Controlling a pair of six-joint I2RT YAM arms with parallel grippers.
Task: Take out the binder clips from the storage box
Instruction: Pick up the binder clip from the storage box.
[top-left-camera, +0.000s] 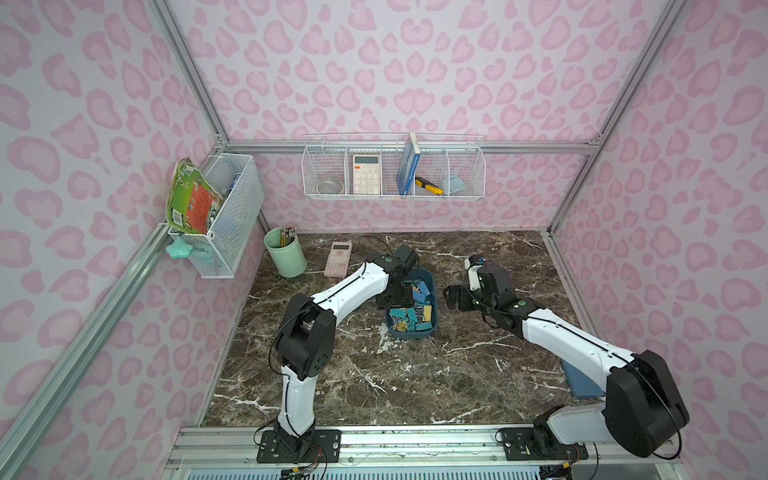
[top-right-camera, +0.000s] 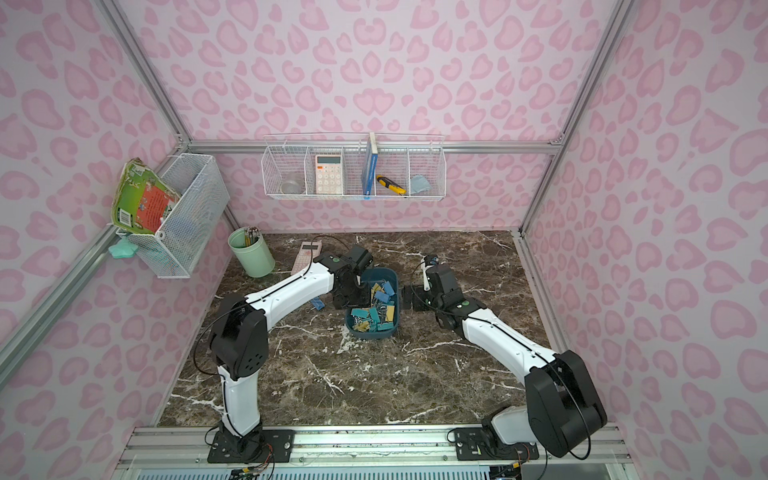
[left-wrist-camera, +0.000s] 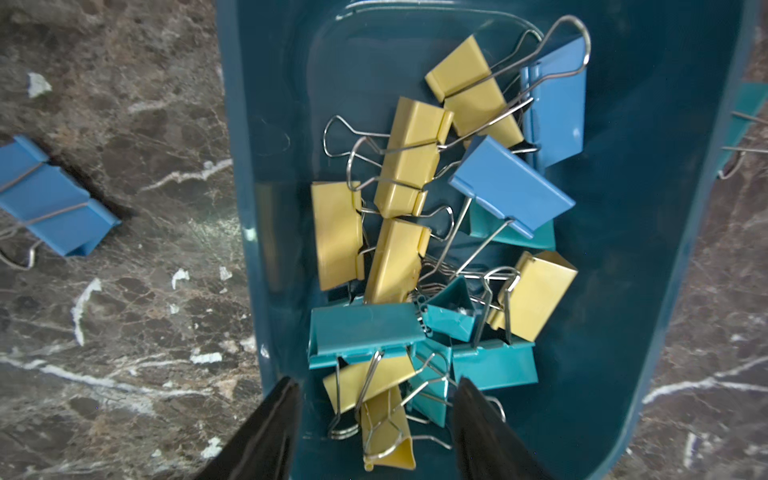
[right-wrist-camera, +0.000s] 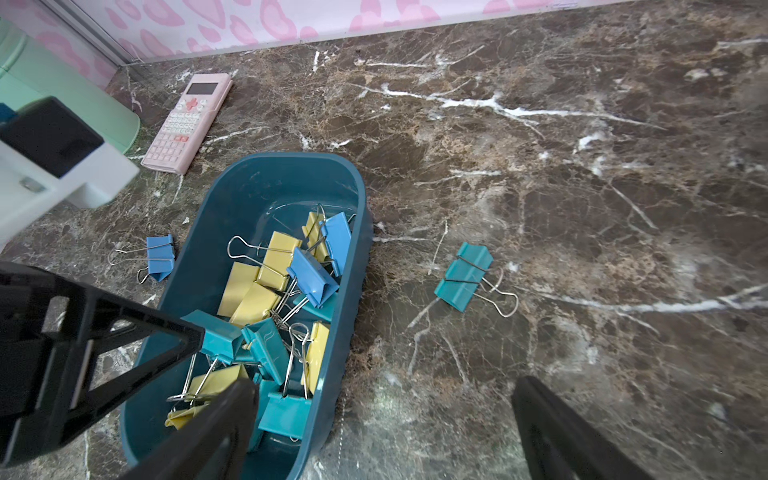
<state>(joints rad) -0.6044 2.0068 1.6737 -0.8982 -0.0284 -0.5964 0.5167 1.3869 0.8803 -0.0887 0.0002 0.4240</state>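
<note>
The storage box is a dark teal tray in the middle of the marble table. It holds a heap of yellow, teal and blue binder clips. My left gripper hangs over the box's left side. It is open, its fingers either side of a yellow clip without touching it. A blue clip lies on the table left of the box, and a teal clip lies to its right. My right gripper is open above the table right of the box.
A pink calculator and a green pencil cup stand at the back left. A flat blue-grey case lies under the right arm. White wire baskets hang on the back and left walls.
</note>
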